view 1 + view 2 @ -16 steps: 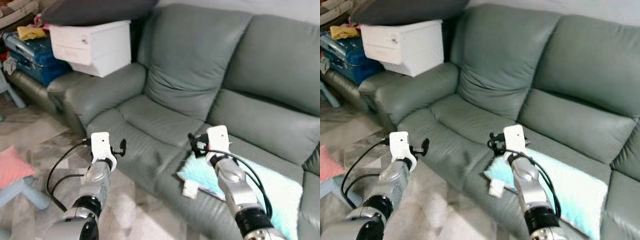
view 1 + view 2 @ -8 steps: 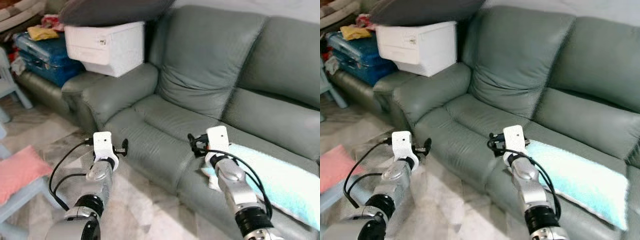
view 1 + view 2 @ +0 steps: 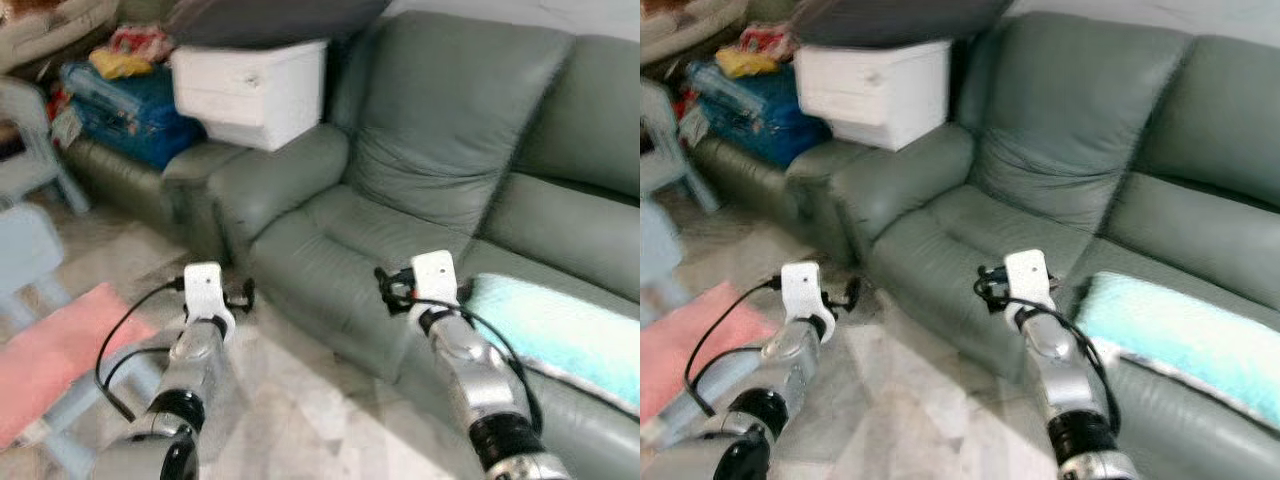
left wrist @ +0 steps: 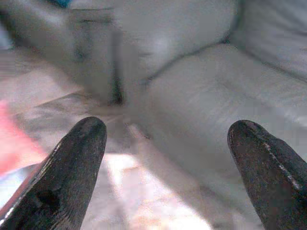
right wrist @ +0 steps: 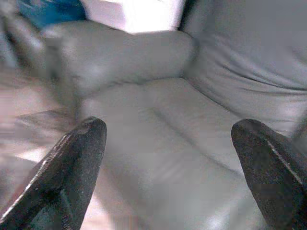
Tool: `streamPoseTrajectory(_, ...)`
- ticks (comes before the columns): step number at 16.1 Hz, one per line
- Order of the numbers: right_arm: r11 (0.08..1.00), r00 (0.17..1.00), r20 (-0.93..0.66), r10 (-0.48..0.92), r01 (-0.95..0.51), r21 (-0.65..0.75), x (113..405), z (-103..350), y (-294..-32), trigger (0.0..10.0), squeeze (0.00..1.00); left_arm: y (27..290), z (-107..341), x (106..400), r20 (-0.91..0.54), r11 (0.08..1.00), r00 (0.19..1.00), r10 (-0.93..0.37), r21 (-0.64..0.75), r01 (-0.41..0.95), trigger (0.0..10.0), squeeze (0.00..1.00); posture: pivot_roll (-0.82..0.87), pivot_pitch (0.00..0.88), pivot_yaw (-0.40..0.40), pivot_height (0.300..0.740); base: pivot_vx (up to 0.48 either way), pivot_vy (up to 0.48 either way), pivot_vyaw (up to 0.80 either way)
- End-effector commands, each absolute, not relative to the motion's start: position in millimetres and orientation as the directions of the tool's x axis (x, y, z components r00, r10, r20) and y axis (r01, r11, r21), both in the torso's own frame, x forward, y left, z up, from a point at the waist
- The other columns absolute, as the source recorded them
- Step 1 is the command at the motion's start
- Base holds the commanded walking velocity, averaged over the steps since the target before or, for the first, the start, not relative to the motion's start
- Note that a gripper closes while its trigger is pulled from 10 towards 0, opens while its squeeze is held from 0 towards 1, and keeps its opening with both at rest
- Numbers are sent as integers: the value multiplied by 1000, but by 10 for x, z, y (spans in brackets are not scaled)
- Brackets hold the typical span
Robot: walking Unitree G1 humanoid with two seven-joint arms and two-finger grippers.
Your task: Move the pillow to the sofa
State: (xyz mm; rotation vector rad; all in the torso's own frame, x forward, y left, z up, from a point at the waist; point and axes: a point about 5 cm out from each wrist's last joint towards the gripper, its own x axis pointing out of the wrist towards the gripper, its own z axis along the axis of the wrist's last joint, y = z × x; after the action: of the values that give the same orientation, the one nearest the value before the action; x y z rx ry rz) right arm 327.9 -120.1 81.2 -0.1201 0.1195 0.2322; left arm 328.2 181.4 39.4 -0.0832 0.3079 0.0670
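A pink pillow (image 3: pixel 60 350) lies low on the left, on a pale blue stool beside the floor. The grey-green sofa (image 3: pixel 440 160) spans the right half of the eye views. A light blue fluffy pillow (image 3: pixel 560 325) rests on its seat at the right. My left gripper (image 4: pixel 168 139) is open and empty over the floor in front of the sofa's left armrest. My right gripper (image 5: pixel 168 139) is open and empty too, held before the left seat cushion. Both arms reach forward at about the same height.
A white storage box (image 3: pixel 250 90) sits on a second sofa's armrest at the back left, with a dark grey cushion (image 3: pixel 270 20) on top. Blue bags (image 3: pixel 130 100) and clothes lie to the left of it. A pale blue chair (image 3: pixel 30 120) stands at the far left. The floor is pale tile.
The camera has swung to the left, so the sofa and blue pillow slid right and more of the pink pillow came into view. Both grippers stay open and empty.
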Motion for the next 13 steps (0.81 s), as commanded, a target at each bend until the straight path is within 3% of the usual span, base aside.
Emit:
streamPoseTrajectory(1,963,966,-116,230,-243,-116,3302,861,-1203,10000,0,1821,437,3314,-292,994,954,67,-63,-89,10000,0,-83,0,24,740,0,480,0)
streamPoseTrajectory(6,961,964,-114,238,-251,-118,3293,856,-1179,10000,0,1833,463,3321,-270,995,959,82,-31,-93,10000,0,-76,0,25,740,0,49,0)
streamPoseTrajectory(13,951,958,-110,265,-278,-132,3282,854,-1129,10000,0,1844,513,3334,-223,994,969,109,-3,-112,10000,0,-74,0,23,740,0,0,766)
